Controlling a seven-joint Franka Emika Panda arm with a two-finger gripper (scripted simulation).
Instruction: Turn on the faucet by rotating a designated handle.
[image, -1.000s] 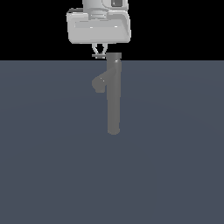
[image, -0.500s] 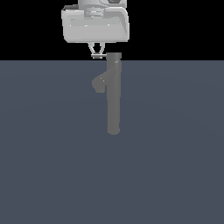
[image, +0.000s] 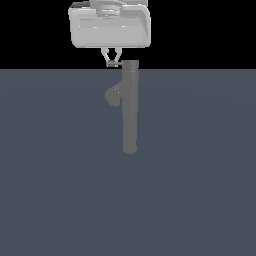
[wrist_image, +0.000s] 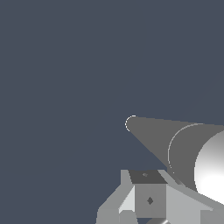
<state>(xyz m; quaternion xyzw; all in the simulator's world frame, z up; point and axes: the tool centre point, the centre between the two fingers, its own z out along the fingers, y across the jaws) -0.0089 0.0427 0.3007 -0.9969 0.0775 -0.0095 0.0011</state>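
- Exterior view: the faucet (image: 130, 107) stands upright a little above the middle of the frame, its base on the blue-grey table (image: 200, 190) and its cap just reaching the black band at the top.
- The stubby spout (image: 114, 95) juts from the upper column toward the frame's left.
- The end effector (image: 112, 60) hangs from the pale wrist block in the upper middle of the frame, just left of the cap. It probably sits at that height because the handle (image: 115, 64) sticks out sideways from the cap there, so the fingers can meet the rod from above and push it around the column.
- Its two thin fingers (image: 107, 55) slant inward to a point at the small grey rod. Whether they are clamped on it, merely touching it or slightly apart cannot be told at this size.
- The arm above the wrist block is cut off by the top edge of the frame.
- Wrist view: the faucet (wrist_image: 175, 140) appears foreshortened as a grey cone running from the middle of the frame to the right edge, since the camera looks nearly straight down along it.
- Blocky grey finger parts (wrist_image: 148, 199) fill the lower middle; their nearer parts are cut off by the bottom edge.
- The handle cannot be picked out here, and a bright white glare at the lower right washes out the near surface.
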